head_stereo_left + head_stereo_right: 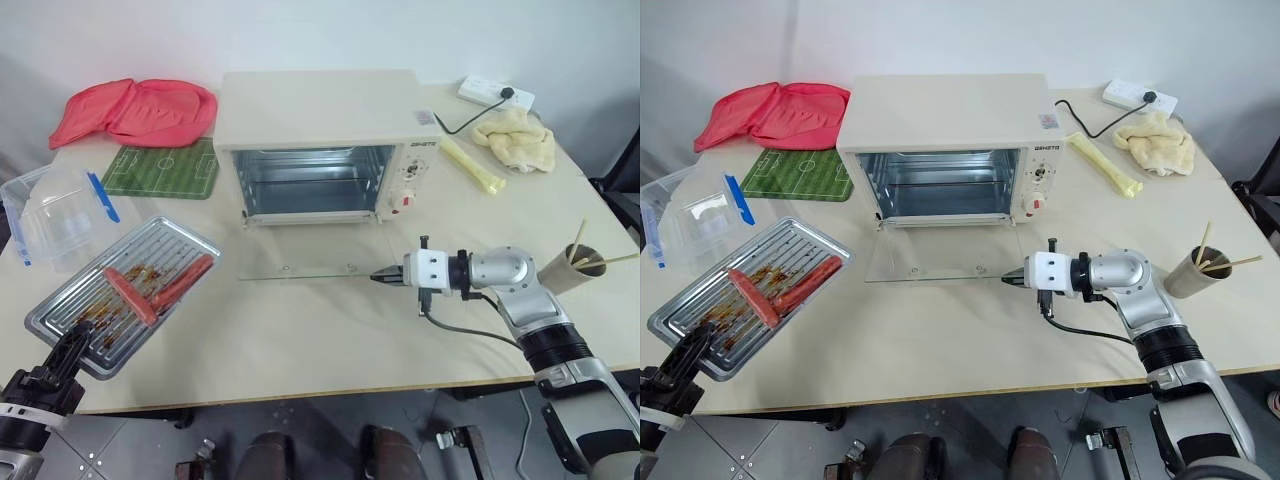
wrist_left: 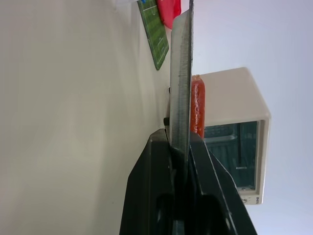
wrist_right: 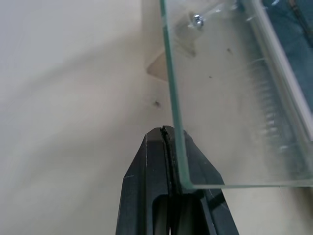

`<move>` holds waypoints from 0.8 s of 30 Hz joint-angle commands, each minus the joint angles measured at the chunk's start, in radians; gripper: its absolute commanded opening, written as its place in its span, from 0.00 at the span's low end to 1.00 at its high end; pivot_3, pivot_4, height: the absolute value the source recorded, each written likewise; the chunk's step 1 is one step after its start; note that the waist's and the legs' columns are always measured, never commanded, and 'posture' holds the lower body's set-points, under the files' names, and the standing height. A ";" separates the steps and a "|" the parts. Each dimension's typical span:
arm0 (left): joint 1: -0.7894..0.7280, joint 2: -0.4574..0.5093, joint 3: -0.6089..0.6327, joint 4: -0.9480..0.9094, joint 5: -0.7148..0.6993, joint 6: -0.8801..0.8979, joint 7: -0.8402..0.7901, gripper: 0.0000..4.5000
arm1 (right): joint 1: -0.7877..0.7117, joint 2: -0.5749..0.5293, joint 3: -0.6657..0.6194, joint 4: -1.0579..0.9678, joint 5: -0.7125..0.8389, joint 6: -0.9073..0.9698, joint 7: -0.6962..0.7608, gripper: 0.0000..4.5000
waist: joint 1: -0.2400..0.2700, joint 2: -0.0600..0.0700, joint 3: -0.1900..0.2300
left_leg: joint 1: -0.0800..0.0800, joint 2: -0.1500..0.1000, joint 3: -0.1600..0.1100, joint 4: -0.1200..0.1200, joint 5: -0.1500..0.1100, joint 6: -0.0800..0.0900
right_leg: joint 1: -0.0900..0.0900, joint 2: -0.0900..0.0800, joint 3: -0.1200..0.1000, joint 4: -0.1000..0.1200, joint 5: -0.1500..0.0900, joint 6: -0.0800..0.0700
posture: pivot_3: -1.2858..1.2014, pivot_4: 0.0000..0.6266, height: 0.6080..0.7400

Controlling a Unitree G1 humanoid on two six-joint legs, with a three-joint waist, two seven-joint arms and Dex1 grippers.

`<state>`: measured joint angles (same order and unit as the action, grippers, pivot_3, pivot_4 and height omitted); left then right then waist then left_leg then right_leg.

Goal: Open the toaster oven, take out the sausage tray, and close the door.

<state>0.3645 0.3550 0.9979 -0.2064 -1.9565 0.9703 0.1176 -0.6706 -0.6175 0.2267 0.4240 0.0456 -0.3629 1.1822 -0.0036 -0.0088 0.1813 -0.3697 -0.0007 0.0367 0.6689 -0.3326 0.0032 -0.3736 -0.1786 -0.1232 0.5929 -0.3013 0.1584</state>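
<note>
Fingers first: your left fingers (image 2: pixel 178 161) are clamped on the near rim of the tray (image 1: pixel 95 320), rim edge-on between the two pads. Right fingers (image 3: pixel 168 147) are pressed together at the near right corner of the glass door (image 1: pixel 940 268); the glass edge sits at the tips, and I can't tell whether they pinch it or just touch it.

Progress, as I read it: oven (image 1: pixel 320 140) is open, door folded flat on the worktop (image 1: pixel 330 350), cavity looks empty. Tray is out, held up over the near left part of the worktop with two sausages (image 1: pixel 155 285) crossed on it, well apart from the oven. So opening and removal look done. Left to do: let go of the tray, then swing the door up and shut.

Position check: the door corner is right at your right fingers, so a lift from there should start the close. Tray is still held up over the worktop; set it down before you release.
</note>
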 commanded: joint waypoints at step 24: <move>-0.184 0.278 -0.363 0.191 -0.016 0.255 -0.098 0.00 | -0.375 0.060 -0.106 0.071 0.004 0.003 -0.176 0.01 | -0.024 0.001 0.001 | -0.001 0.001 -0.001 -0.001 0.000 -0.001 | -0.002 0.001 0.000 0.002 0.000 0.000 | 0.52 0.24 1.00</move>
<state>0.1869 0.6168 0.6501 -0.0270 -1.9571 1.2092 0.0425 -1.0498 -0.5352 0.1560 0.5612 0.0180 -0.3756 1.0027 -0.0281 -0.0075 0.1820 -0.3700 -0.0001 0.0360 0.6671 -0.3327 0.0023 -0.3756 -0.1773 -0.1227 0.5955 -0.3011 0.1584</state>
